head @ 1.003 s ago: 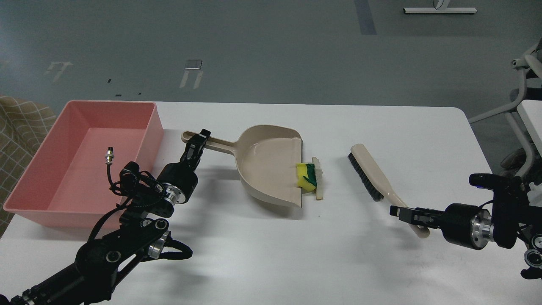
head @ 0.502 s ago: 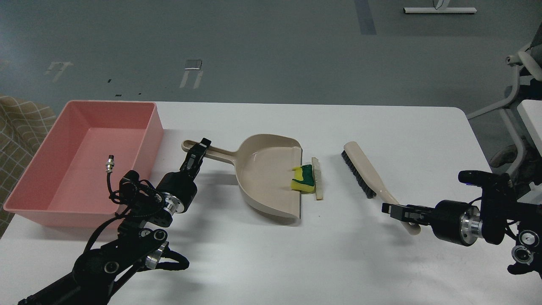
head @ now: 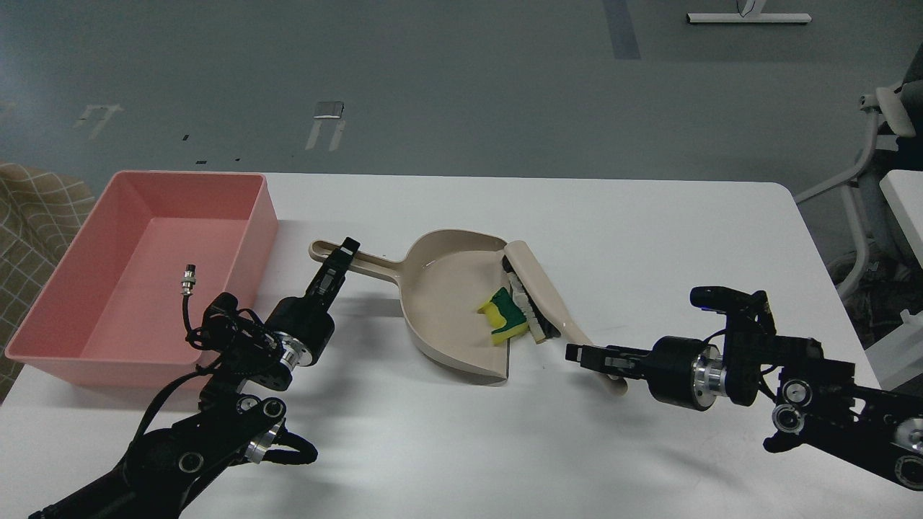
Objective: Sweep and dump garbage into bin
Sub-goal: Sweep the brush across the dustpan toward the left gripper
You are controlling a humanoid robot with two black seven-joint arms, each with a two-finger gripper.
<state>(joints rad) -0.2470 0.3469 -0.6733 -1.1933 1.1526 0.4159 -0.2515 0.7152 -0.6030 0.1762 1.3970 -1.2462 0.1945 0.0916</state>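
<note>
The beige dustpan (head: 443,303) lies on the white table with its mouth to the right. My left gripper (head: 343,256) is shut on its handle. The yellow-and-green sponge piece (head: 503,314) sits just inside the pan's mouth. My right gripper (head: 585,355) is shut on the handle of the beige black-bristled brush (head: 537,299), whose bristles press against the pale slice at the pan's lip. A sliver of the pale slice (head: 528,322) shows under the bristles. The salmon-pink bin (head: 144,267) stands at the left, with nothing in it.
The white table (head: 649,238) stretches right of the brush. A chair frame (head: 876,166) and another white surface stand off the table's right edge. A checked cloth (head: 29,209) lies left of the bin.
My right arm has moved left, carrying the brush up to the dustpan's mouth. The sponge has been pushed left into the pan. The left gripper and dustpan have stayed put.
</note>
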